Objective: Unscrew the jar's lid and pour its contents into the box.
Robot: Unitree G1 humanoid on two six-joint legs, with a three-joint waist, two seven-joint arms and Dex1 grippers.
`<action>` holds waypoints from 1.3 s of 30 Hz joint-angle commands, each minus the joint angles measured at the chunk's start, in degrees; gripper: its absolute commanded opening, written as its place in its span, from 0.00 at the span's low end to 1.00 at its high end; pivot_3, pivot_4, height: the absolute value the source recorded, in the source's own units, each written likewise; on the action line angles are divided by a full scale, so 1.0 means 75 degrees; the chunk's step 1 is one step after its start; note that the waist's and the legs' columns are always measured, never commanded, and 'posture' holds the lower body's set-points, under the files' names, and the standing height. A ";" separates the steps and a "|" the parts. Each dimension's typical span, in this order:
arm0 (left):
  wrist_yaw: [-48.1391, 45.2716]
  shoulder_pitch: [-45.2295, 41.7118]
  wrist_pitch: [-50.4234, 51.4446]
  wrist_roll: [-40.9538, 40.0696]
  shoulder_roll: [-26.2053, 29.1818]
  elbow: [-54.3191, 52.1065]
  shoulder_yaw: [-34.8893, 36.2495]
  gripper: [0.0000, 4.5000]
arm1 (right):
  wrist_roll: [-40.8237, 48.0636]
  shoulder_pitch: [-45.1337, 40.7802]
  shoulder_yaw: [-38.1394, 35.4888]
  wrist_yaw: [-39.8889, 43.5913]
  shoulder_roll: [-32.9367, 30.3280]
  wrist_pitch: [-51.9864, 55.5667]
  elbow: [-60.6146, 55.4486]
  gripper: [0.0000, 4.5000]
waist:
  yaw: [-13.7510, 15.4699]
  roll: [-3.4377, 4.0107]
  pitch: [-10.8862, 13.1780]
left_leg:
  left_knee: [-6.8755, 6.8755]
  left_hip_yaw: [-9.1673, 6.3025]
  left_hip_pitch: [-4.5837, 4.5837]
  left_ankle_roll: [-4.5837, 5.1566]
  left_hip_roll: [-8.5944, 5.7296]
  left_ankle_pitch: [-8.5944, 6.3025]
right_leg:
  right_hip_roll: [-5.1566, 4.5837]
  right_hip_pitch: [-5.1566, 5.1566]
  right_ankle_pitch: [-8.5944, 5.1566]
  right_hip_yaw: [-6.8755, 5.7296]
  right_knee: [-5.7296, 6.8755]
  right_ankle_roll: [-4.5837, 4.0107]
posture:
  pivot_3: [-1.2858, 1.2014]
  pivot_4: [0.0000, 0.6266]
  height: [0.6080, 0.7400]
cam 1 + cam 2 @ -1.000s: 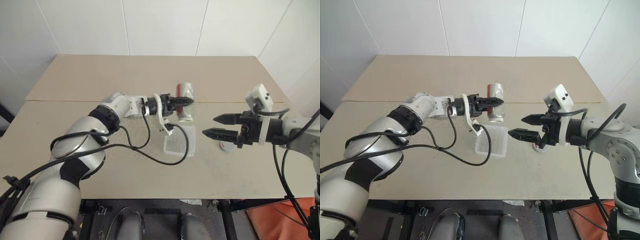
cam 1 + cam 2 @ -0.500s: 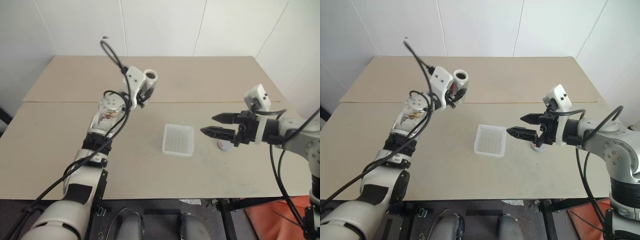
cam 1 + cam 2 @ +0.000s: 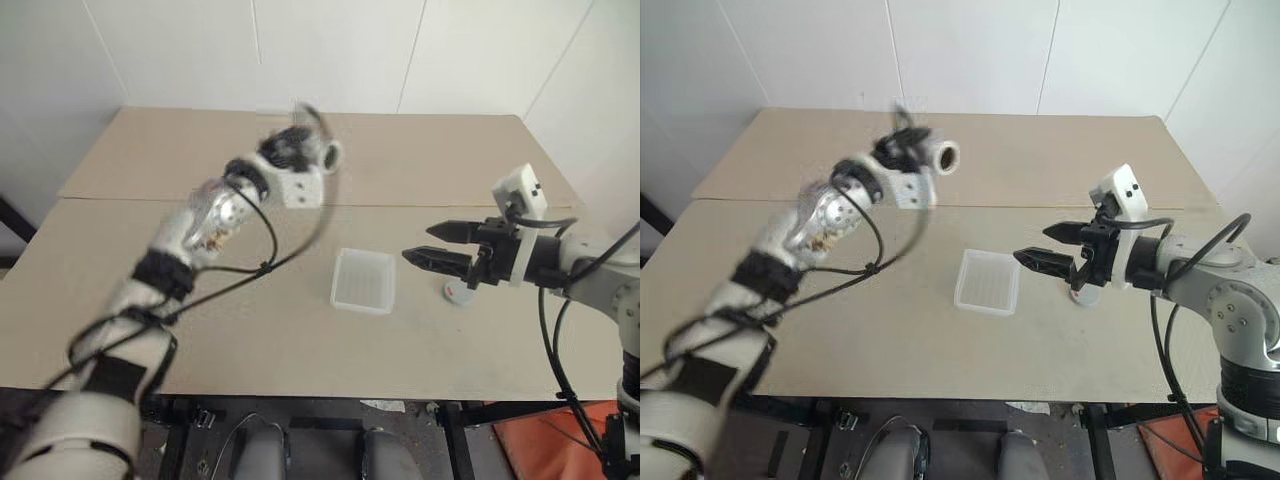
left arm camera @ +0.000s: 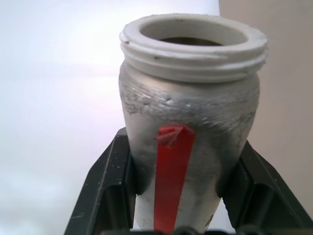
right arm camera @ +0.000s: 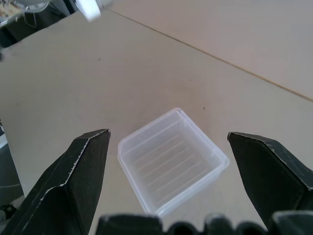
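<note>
My left gripper [image 3: 308, 162] is shut on the silvery jar [image 4: 190, 112], its black fingers [image 4: 111, 188] pressing both sides below the open white threaded mouth. A red mark runs down the jar's side. The arm is blurred and holds the jar [image 3: 943, 156] up in the air, behind and left of the box, mouth turned to the right. The contents cannot be made out. The box [image 3: 364, 280], a shallow translucent tray with a ribbed bottom, lies flat at the table's middle. My right gripper [image 3: 418, 243] hovers open just right of the box [image 5: 173, 161]. The lid [image 3: 457, 292] lies on the table under that hand.
The tan table [image 3: 250, 330] has a seam running across it behind the box. White walls close it in at the back. Black cables [image 3: 270, 250] hang from the left arm over the table's left half.
The left arm lifted the jar away from above the box, swung up to the left, and is now sweeping back rightward, blurred. The right arm has kept still.
</note>
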 commanded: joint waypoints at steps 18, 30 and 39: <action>0.2882 -0.0981 -0.0382 0.4401 -0.0992 0.0895 -0.2891 0.43 | 0.0537 0.0159 -0.0756 -0.0691 -0.0193 0.0098 -0.0544 0.99 | -0.0117 -0.0002 0.0002 | 0.0002 0.0008 -0.0016 0.0001 0.0007 0.0000 | 0.0004 -0.0030 0.0002 0.0010 0.0042 0.0005 | 0.52 0.24 1.00; -0.1800 0.0779 0.0143 -0.2473 -0.1496 0.0969 0.1192 0.43 | 0.0805 0.0051 -0.0792 -0.0833 -0.0125 -0.0099 -0.0270 0.99 | -0.0175 0.0003 -0.0001 | 0.0005 0.0012 -0.0010 0.0002 0.0014 0.0000 | 0.0004 -0.0028 0.0002 0.0010 0.0045 0.0004 | 0.52 0.24 1.00; -0.4556 0.2763 0.6778 -0.7631 -0.2516 -0.2125 0.4808 0.43 | 0.0880 -0.0141 -0.0740 -0.0955 0.0365 -0.0264 -0.0126 0.99 | -0.0297 0.0003 -0.0001 | 0.0014 -0.0003 -0.0015 0.0005 0.0015 -0.0002 | 0.0009 -0.0022 0.0002 0.0005 0.0048 0.0005 | 0.52 0.24 1.00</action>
